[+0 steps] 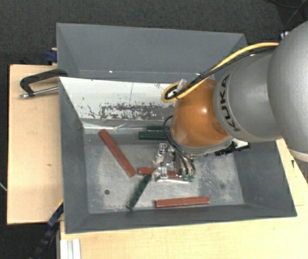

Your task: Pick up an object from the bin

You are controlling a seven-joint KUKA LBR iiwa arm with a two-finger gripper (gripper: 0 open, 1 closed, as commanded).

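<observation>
While carpet (143, 4) lies dark, bin floor (108, 171) looks scuffed.

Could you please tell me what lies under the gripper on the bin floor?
A short red-brown bar and the upper end of a dark green stick poke out beside the gripper; whatever lies directly beneath it is covered.

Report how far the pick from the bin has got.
Done: the gripper is low in the middle of the bin. In hand: it sits beside a short red-brown piece and a dark green stick. Left: nothing visibly held; grasp and lift not yet done.
</observation>
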